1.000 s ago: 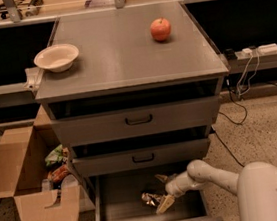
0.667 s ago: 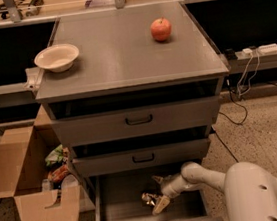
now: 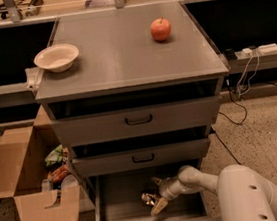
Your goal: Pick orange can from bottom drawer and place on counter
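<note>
My arm has edged left; the tool (image 3: 154,196) sits in the wide grey metal drawer (image 3: 121,208), spread wide around the small dented orange-brown can (image 3: 148,198).

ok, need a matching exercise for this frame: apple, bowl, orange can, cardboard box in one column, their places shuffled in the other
Things:
1. apple
2. bowl
3. orange can
4. cardboard box

Places:
A. on the floor, left of the cabinet
B. near the left edge of the counter
C. in the open bottom drawer, right at the gripper
D. on the counter, back right

Pairs: 1-D, 2-B, 3-C, 4-A
</note>
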Controlling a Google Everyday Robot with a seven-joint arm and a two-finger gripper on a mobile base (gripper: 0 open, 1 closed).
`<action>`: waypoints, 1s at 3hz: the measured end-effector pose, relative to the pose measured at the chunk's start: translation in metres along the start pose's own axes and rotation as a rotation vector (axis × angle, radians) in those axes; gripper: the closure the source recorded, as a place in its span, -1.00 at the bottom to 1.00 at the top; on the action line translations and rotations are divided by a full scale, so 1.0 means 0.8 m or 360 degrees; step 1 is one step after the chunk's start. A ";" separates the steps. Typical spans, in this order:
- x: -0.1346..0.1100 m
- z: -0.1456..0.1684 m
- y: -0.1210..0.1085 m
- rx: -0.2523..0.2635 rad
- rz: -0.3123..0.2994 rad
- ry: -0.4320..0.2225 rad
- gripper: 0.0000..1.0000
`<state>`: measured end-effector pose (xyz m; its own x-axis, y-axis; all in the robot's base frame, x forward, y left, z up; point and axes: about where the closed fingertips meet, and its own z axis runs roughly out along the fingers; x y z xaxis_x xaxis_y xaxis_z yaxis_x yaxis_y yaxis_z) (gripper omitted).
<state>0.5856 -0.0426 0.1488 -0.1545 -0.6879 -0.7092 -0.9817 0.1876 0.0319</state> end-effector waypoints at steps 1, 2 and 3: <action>0.008 0.003 0.000 0.0028 0.0011 0.0008 -1.00; 0.017 0.002 0.004 0.0045 0.0024 0.0025 -1.00; 0.023 0.002 0.011 0.0049 0.0039 0.0044 -0.64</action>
<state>0.5745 -0.0526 0.1351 -0.1820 -0.7018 -0.6887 -0.9738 0.2258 0.0272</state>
